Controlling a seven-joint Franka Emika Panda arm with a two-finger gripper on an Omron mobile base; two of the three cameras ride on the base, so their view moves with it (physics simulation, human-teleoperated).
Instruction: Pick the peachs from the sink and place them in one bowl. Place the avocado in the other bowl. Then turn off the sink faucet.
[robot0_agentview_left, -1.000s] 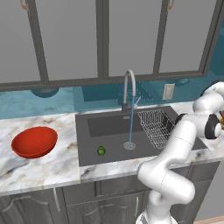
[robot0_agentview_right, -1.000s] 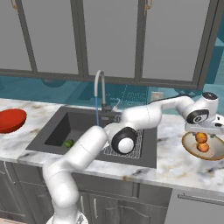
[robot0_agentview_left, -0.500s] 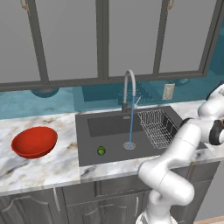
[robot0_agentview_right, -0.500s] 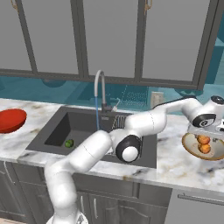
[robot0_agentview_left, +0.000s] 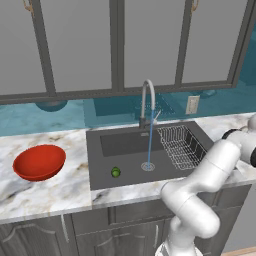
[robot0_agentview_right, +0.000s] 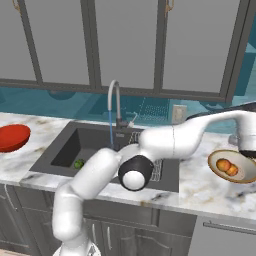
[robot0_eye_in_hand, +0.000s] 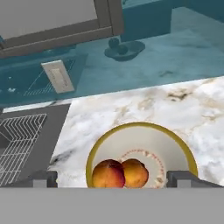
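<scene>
Peaches (robot0_eye_in_hand: 120, 173): both lie touching in tan bowl (robot0_eye_in_hand: 179, 148), right of sink (robot0_agentview_left: 125, 150).
End effector (robot0_eye_in_hand: 113, 178): above bowl, spread wide, empty.
Next: lift clear, then fetch avocado (robot0_agentview_left: 115, 172) beside drain.

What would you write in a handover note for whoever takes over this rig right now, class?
Gripper: above the tan bowl, nothing between its fingertips; open.
Done: both peaches lie in the tan bowl, right of the sink.
Left: the avocado lies in the sink and must go into the red bowl; the faucet is running and needs turning off.
</scene>
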